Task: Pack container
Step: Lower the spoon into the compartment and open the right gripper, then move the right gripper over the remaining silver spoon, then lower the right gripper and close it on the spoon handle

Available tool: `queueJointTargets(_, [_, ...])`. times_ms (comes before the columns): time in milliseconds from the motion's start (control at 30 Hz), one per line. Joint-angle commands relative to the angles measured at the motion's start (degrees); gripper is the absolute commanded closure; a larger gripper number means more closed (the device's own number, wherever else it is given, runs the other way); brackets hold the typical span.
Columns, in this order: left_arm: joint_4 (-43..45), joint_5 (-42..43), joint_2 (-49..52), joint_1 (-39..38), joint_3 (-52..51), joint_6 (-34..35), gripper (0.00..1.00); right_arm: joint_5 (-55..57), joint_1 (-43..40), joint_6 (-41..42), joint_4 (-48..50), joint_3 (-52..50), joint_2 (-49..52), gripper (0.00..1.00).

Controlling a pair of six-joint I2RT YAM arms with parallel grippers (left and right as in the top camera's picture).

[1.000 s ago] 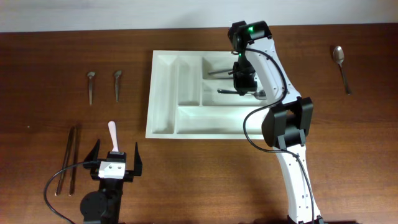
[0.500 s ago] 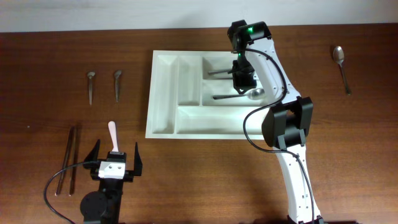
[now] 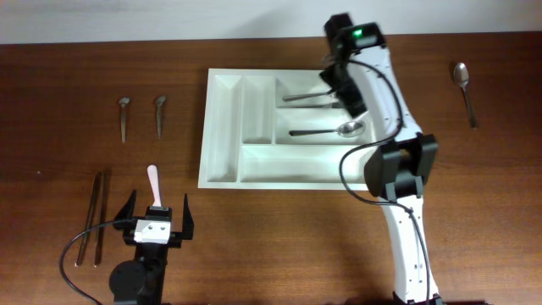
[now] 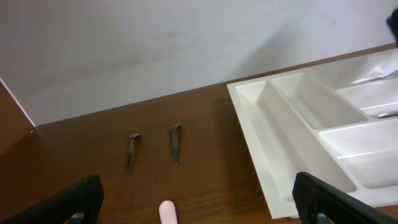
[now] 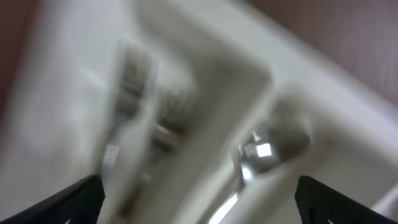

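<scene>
Overhead, right pincer [image 3: 348,91] above container [image 3: 222,127]

We see a white container [image 3: 222,161] on a brown, wood-grained surface [image 3: 279,246]. The spoon [image 3: 326,131] inside it is shiny silver, as is the lone spoon [image 3: 465,89] far right. The two small utensils [image 3: 124,117] [image 3: 159,114] are dull grey, the handle [image 3: 153,180] pale pink, the sticks [image 3: 93,219] dark. The right arm [image 3: 398,229] is white with black joints and a green light [image 3: 356,35].

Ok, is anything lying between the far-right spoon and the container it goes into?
Nothing visible on the table: bare wood runs from the spoon to the container's right side. Only the right arm reaches over that stretch.
</scene>
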State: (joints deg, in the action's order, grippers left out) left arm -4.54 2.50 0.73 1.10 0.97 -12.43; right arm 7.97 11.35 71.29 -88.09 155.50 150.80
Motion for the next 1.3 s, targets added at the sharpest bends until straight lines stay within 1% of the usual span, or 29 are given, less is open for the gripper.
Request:
queueJointTargets(0, [0.0, -0.4, -0.4, 0.2, -0.5, 0.1, 0.01, 3.2, -4.5, -22.2, 1.4, 10.0, -1.3, 0.01])
queueJointTargets(33, [0.0, -0.4, -0.4, 0.2, -0.5, 0.1, 0.01, 3.1, -5.5, -27.7, 1.7, 12.7, -1.3, 0.01])
queueJointTargets(100, [0.0, -0.4, -0.4, 0.2, -0.5, 0.1, 0.01, 2.9, -7.2, -41.7, 2.0, 17.8, -1.3, 0.01])
queueJointTargets(167, [0.0, -0.4, -0.4, 0.2, -0.5, 0.1, 0.01, 0.6, -8.9, -60.5, 2.3, 22.2, -1.3, 0.01])
queueJointTargets(200, [0.0, -0.4, -0.4, 0.2, -0.5, 0.1, 0.01, -3.1, -10.0, -70.4, 1.6, 23.8, -1.3, 0.01])
queueJointTargets(233, [0.0, -0.4, -0.4, 0.2, -0.5, 0.1, 0.01, -12.7, -13.4, -74.3, 1.5, 24.3, -2.0, 0.01])
queueJointTargets(300, [0.0, -0.4, -0.4, 0.2, -0.5, 0.1, 0.01, -16.6, -16.6, -74.3, 1.7, 24.3, -2.0, 0.01])
queueJointTargets(367, [0.0, -0.4, -0.4, 0.2, -0.5, 0.1, 0.01, -16.5, -20.5, -73.6, 0.6, 23.9, -1.9, 0.01])
queueJointTargets(433, [0.0, -0.4, -0.4, 0.2, -0.5, 0.1, 0.01, -16.6, -22.9, -71.8, -1.7, 23.9, -1.9, 0.01])
queueJointTargets(467, [0.0, -0.4, -0.4, 0.2, -0.5, 0.1, 0.01, -16.3, -24.1, -72.1, -2.3, 23.9, -1.9, 0.02])
queueJointTargets(500, [0.0, -0.4, -0.4, 0.2, -0.5, 0.1, 0.01, -16.3, -25.1, -73.5, -2.1, 23.9, -1.9, 0.01])
queueJointTargets(700, [0.0, -0.4, -0.4, 0.2, -0.5, 0.1, 0.01, -16.3, -32.1, -90.1, 0.5, 23.4, -1.7, 0.01])
queueJointTargets(800, [0.0, -0.4, -0.4, 0.2, -0.5, 0.1, 0.01, -16.9, -35.1, -92.3, 1.0, 21.6, -1.1, 0.01])
queueJointTargets(900, [0.0, -0.4, -0.4, 0.2, -0.5, 0.1, 0.01, -21.2, -37.4, -94.9, 2.6, 16.6, -1.1, 0.01])
queueJointTargets(1000, [0.0, -0.4, -0.4, 0.2, -0.5, 0.1, 0.01, -22.2, -38.7, -95.3, 5.6, 10.3, -1.1, 0.01])
queueJointTargets(1133, [0.0, -0.4, -0.4, 0.2, -0.5, 0.1, 0.01, -21.6, -38.7, -94.8, 8.8, 4.6, -1.1, 0.01])
queueJointTargets(1200, [0.0, -0.4, -0.4, 0.2, -0.5, 0.1, 0.01, -19.5, -38.4, -94.4, 9.0, 3.2, -1.1, 0.01])
queueJointTargets(1267, [0.0, -0.4, -0.4, 0.2, -0.5, 0.1, 0.01, -13.4, -38.2, -93.3, 8.0, 2.9, -1.1, 0.01])
